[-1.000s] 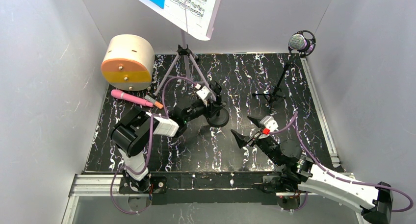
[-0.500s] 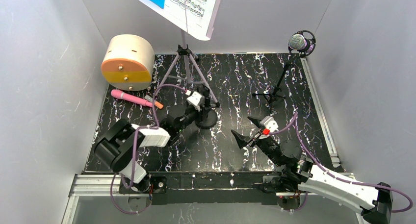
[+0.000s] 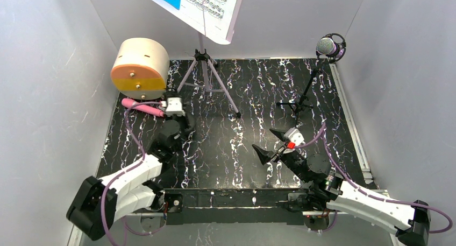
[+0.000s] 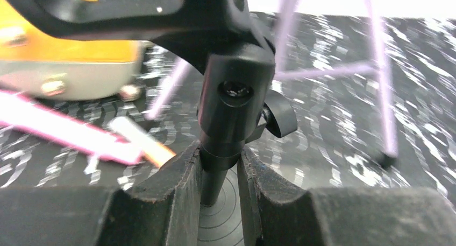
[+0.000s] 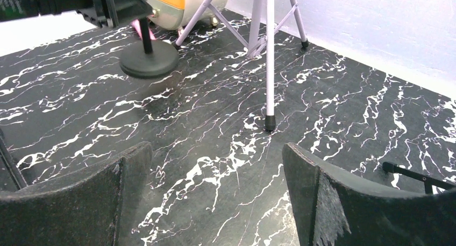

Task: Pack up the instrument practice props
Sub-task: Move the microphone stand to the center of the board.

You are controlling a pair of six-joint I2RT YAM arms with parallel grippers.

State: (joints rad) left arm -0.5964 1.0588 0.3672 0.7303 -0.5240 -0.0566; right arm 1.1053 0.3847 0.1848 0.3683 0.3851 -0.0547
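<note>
The left gripper (image 4: 219, 168) is clamped on the thin post of a black stand (image 4: 234, 92), one finger on each side, just below the stand's thick collar. The stand's round base (image 5: 149, 60) hangs in the air, clear above the mat (image 3: 258, 84). This is the far-left part of the mat. Just beyond the gripper lies the pink microphone (image 3: 141, 106), flat on the mat, with a short orange-tipped stick (image 4: 144, 145) against it. Behind them sits a drum-shaped box (image 3: 139, 68) with an orange face, on its side near the far-left corner.

To the right of the box the lilac music stand (image 3: 205, 74) is upright on its three spread legs at the far edge, with the blue and white sheet music (image 3: 207, 5) on its tilted desk.

The right gripper (image 3: 269, 143) hovers over the near-right middle of the mat with its jaws spread wide and nothing between them. Well beyond it, in the far-right corner, the silver-mesh microphone (image 3: 326, 46) sits in its black ring on a thin black tripod (image 3: 299, 103).
</note>
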